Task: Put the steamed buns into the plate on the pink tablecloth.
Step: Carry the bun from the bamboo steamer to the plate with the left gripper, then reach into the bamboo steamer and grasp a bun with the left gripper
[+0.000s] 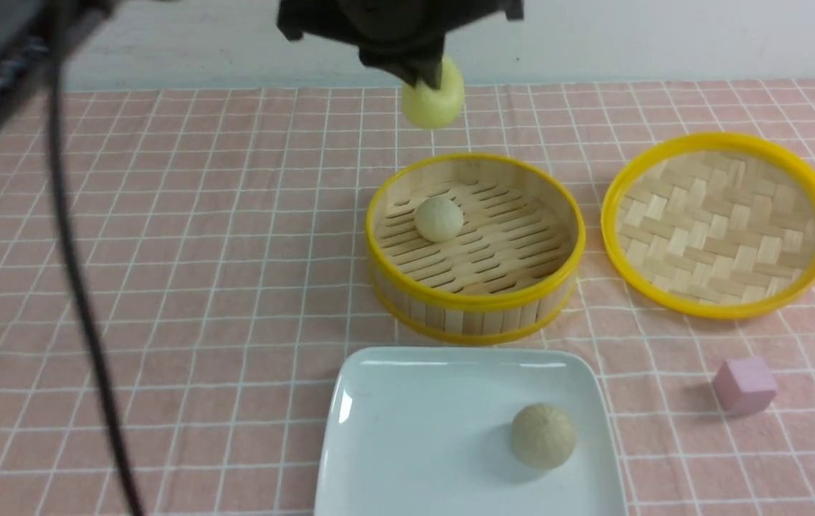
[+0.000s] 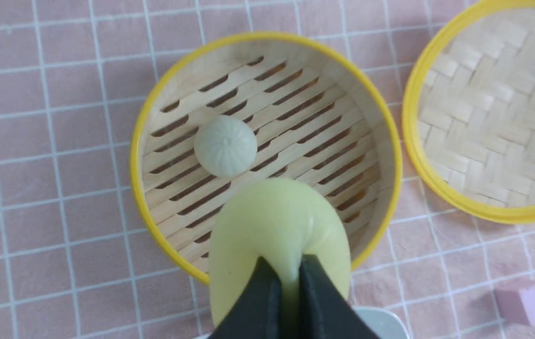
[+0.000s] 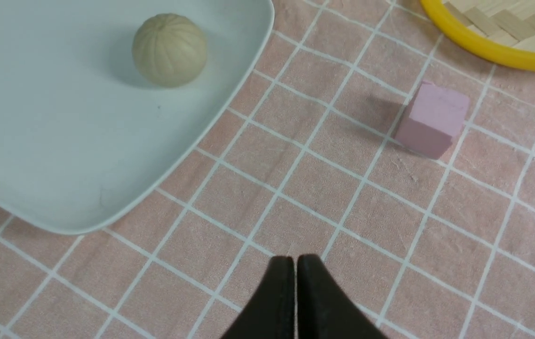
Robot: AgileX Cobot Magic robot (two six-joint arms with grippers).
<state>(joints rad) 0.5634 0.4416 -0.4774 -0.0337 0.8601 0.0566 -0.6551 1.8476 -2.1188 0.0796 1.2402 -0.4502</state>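
Three buns are in play, and only one has reached its goal: the beige bun lies on the plate, which sits on the pink cloth just on the robot's side of the steamer basket. The off-white bun rests on the basket's slatted floor, toward its left half.

The yellow bun is in the air above the basket. The left pincer pinches it hard enough that the soft dough bulges around the nearly closed tips. From the front it seems to hang over the basket's far rim, while the wrist view puts it nearer the plate side, so its exact spot over the basket is hard to fix.

The right pincer is pressed together and holds nothing. It hovers over bare cloth on the plate side of the basket, between the plate's corner and the pink cube. The lid lies upturned just to the right of the basket.

The step in hand looks like carrying the second bun across. The next move calls for bringing the left arm toward the robot, past the basket's near rim, lowering over the plate's bare left part clear of the beige bun, and spreading the pincer low enough that the round bun does not roll off onto the counter.
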